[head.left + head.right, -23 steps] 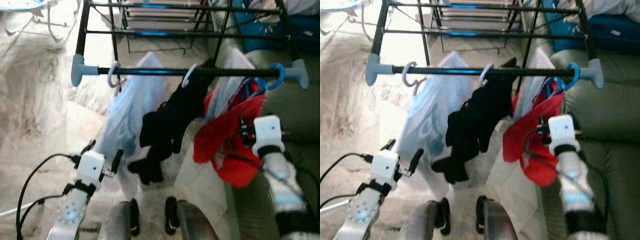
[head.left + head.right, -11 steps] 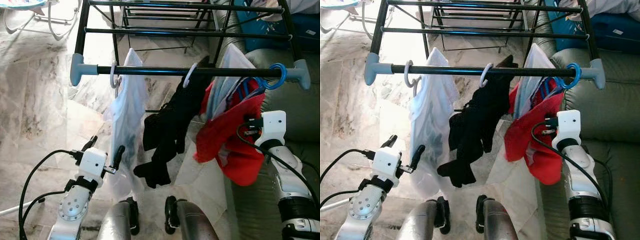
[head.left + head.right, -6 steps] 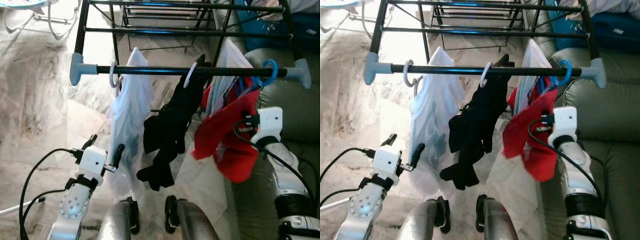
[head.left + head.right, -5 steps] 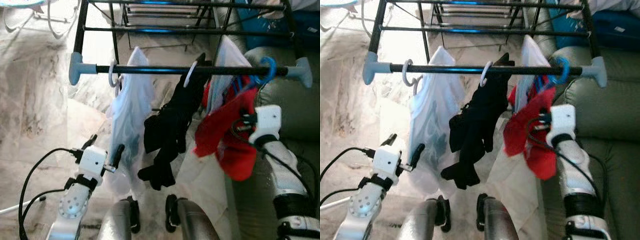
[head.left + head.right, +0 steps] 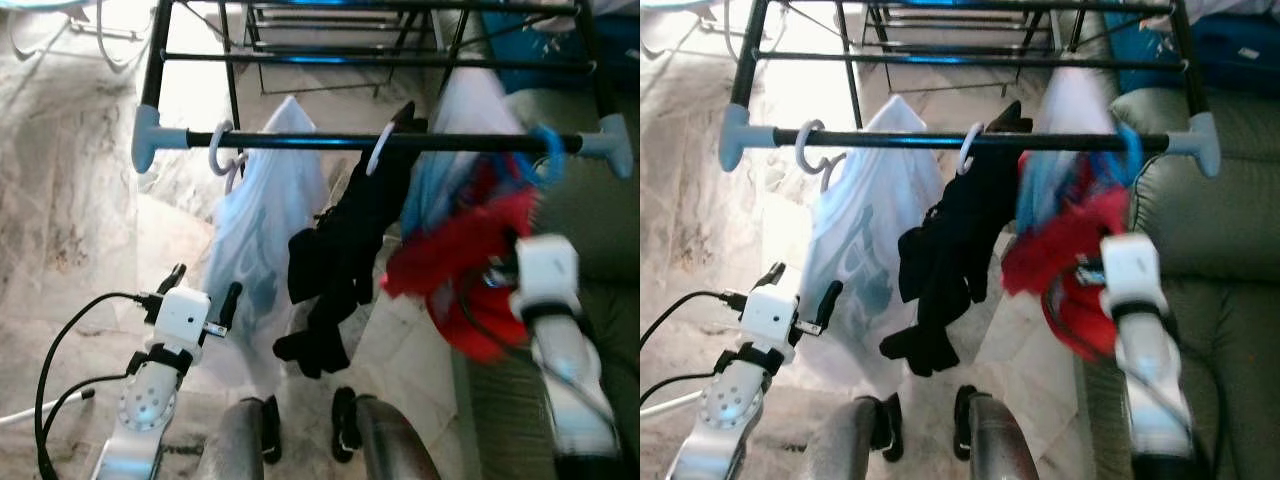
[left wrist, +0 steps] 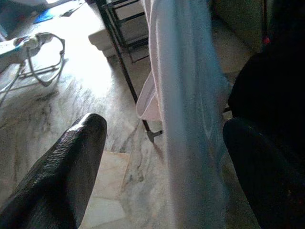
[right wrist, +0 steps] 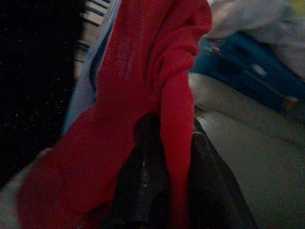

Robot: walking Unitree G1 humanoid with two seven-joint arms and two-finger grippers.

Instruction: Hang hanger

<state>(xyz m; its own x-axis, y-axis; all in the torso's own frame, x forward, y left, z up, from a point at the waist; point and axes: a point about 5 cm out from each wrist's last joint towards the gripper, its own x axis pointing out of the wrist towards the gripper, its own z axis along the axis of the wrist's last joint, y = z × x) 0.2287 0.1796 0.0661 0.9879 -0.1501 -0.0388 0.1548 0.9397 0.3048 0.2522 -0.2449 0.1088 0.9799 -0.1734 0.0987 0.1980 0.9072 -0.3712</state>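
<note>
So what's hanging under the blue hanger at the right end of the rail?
Under the blue hanger hangs a red garment with a pale one behind it. The right claw is shut on the red cloth. Blur and fabric hide the hanger's lower frame.

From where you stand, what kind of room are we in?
Probably a living room used for drying laundry: a black drying rack with clothes on hangers stands on a marble-look tiled floor, right beside a grey-green sofa.

You're standing on a pale marble floor [image 5: 70, 200], brightly lit beyond the black drying rack [image 5: 240, 60]. Right of the rack sits a grey-green sofa [image 5: 1220, 230].
</note>
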